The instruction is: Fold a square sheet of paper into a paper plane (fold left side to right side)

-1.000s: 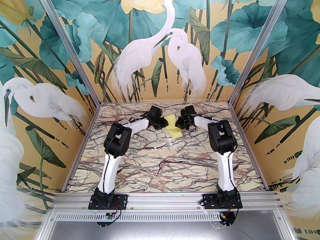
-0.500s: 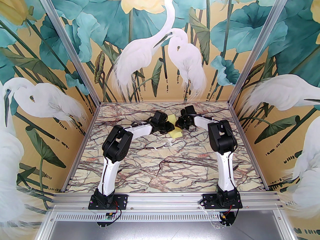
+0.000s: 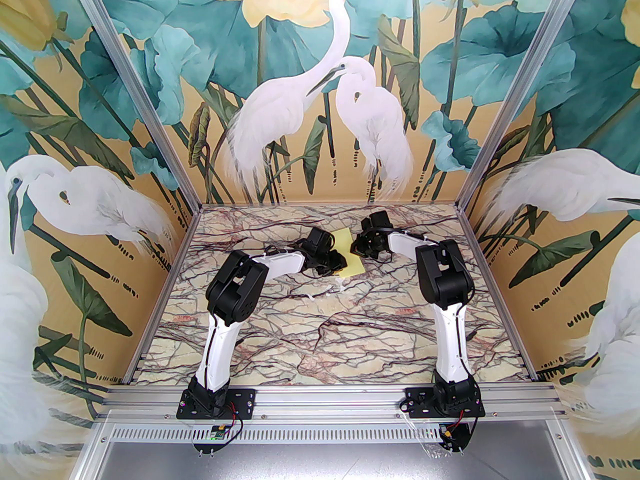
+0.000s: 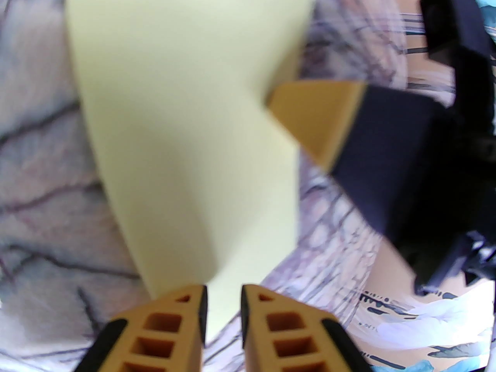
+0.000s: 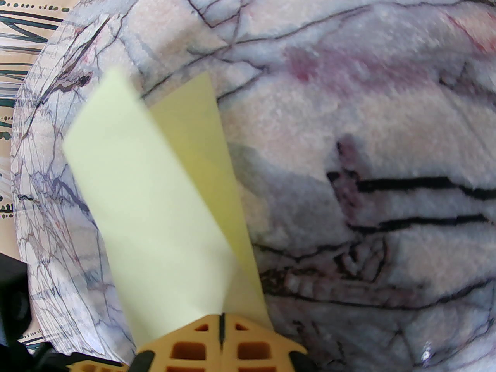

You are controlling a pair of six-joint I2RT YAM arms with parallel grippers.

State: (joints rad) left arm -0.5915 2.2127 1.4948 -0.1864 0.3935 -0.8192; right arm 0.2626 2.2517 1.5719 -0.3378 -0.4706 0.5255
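The square sheet of paper (image 3: 350, 254) is pale yellow and sits at the far middle of the marble table (image 3: 320, 338), between my two grippers. My right gripper (image 5: 221, 324) is shut on one edge of the sheet (image 5: 155, 207), which fans out from its fingertips in two layers. In the left wrist view the sheet (image 4: 186, 130) hangs curved and off the table. Its near edge runs into the narrow gap of my left gripper (image 4: 223, 300), whose jaws stand slightly apart. From above, the left gripper (image 3: 339, 263) is at the sheet's left side and the right gripper (image 3: 356, 249) at its right.
A small white scrap (image 3: 340, 284) and a thin white strip (image 3: 320, 294) lie just in front of the sheet. The cell's painted walls (image 3: 165, 218) close in the table at the back and both sides. Bare marble stretches between the arms toward the near edge.
My left gripper has swung right and nearer, carrying the sheet's left part with it. The sheet is still bent. The right arm has stayed put.
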